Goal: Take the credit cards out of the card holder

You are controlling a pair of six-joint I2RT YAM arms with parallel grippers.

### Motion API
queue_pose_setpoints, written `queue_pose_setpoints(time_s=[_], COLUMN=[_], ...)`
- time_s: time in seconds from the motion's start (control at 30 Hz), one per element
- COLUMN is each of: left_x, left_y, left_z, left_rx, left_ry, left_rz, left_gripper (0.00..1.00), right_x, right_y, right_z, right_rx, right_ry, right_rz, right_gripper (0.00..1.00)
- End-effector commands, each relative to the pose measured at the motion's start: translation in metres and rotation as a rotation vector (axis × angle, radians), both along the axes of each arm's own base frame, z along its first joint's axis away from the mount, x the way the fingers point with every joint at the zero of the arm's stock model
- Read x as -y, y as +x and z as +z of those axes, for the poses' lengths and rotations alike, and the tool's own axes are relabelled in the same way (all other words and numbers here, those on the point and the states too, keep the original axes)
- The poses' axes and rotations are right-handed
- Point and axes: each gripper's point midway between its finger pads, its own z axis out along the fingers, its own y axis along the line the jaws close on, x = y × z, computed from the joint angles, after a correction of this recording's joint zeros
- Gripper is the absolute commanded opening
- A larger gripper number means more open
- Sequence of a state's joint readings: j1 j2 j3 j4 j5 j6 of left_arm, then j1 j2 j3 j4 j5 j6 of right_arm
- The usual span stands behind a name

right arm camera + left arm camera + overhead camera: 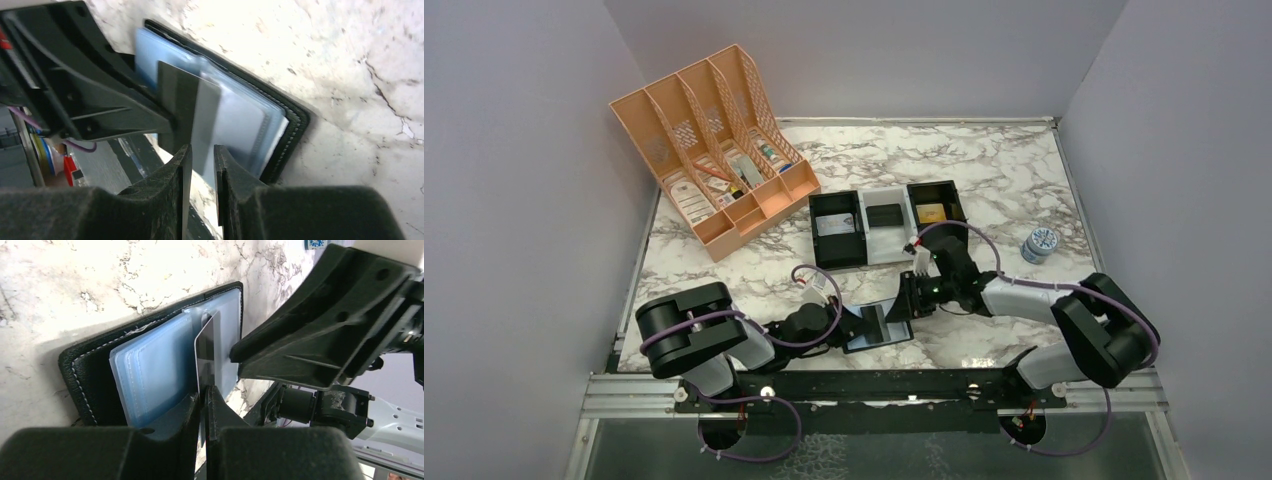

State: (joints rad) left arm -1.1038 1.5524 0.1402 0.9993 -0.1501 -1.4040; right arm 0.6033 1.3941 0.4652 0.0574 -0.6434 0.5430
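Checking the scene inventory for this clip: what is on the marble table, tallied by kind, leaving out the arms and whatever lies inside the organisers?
Organisers: 2 (peach file rack, black-and-white tray)
Wallets: 1 (card holder)
Cards: 1 (dark card standing out of it)
Tins: 1 (small round tin)
Total: 5

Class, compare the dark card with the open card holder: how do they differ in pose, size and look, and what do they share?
Pose: the card holder lies open on the marble table; the dark card stands on edge, pinched by the left gripper. Size: the dark card is smaller than the card holder's face. Look: the card holder has white stitching and blue-grey sleeves; the dark card is plain. Both are dark and rectangular.
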Motion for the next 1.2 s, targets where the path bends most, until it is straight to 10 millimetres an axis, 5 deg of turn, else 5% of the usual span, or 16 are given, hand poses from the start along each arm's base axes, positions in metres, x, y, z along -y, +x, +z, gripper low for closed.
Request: queue_pose_setpoints(time_s=[0.0, 0.3, 0.53, 0.7, 0.9, 1.17], left_x=[0.000, 0.015, 0.004, -0.013, -0.031, -0.056], left_y=[-0.004, -0.007, -0.001, 0.000, 0.002, 0.007], left_z=[-0.010, -0.003, -0.004, -0.002, 0.008, 0.036], left_rx=[-0.008, 0.021, 0.019, 0.031, 0.079, 0.189], left_ry=[0.047, 0.039, 0.039, 0.074, 0.134, 0.321], left_rz=[-0.023, -0.095, -0.035, 0.007, 0.026, 0.002], left_gripper=[0.13, 0.21, 0.00, 0.00, 0.00, 0.00], right_x=[0.004, 0.013, 0.016, 0.017, 0.011, 0.008], right_y=[-0.007, -0.014, -0.009, -0.006, 0.002, 0.024], right_z=[-0.019, -0.041, -0.043, -0.041, -0.026, 0.024], right_rx=[-0.032, -0.083, -0.069, -0.049, 0.008, 0.173], right_ry=[-0.045, -0.095, -0.118, -0.126, -0.092, 0.008], right_rz=[0.025, -0.023, -0.044, -0.049, -0.044, -0.136], right_gripper=[0.24, 0.24, 0.24, 0.24, 0.24, 0.31])
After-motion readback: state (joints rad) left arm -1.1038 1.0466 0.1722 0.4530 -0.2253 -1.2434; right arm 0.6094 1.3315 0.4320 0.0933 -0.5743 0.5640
